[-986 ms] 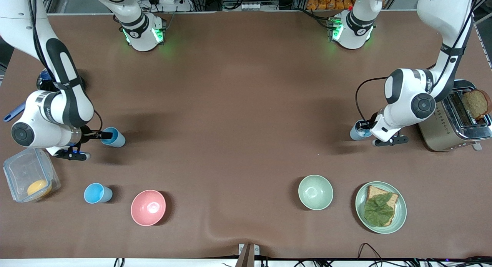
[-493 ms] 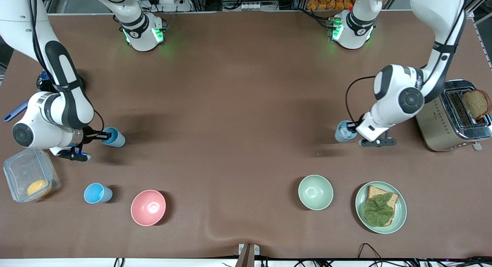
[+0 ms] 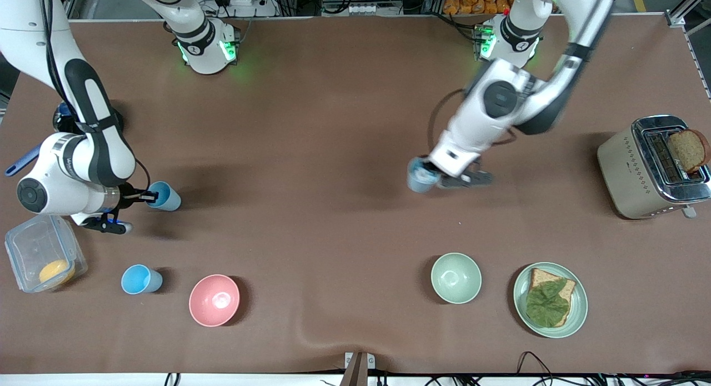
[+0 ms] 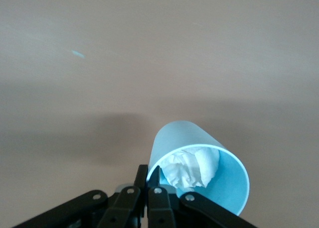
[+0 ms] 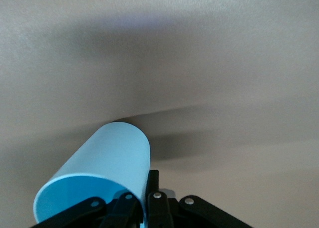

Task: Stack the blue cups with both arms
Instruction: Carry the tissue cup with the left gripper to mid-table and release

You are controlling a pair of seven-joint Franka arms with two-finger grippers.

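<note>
Above the desk (image 3: 333, 153), well up from the green bowl (image 3: 456, 277), the left pincer (image 3: 432, 176) is clamped on the rim of a pale blue cup (image 3: 420, 178) with a white wad inside. Toward the right arm's end, the right pincer (image 3: 150, 196) pinches the rim of a second blue cup (image 3: 164, 196). A third cup (image 3: 140, 279) stands beside the pink bowl (image 3: 214, 300).

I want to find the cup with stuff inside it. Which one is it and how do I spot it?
Start at the silver metal toaster at the left arm's end of the brown table. The left gripper holds a small pale grey-blue plastic cup above the table's bare middle. Only this cup has a crumpled white lump inside; the two sky-blue cups don't.
</note>
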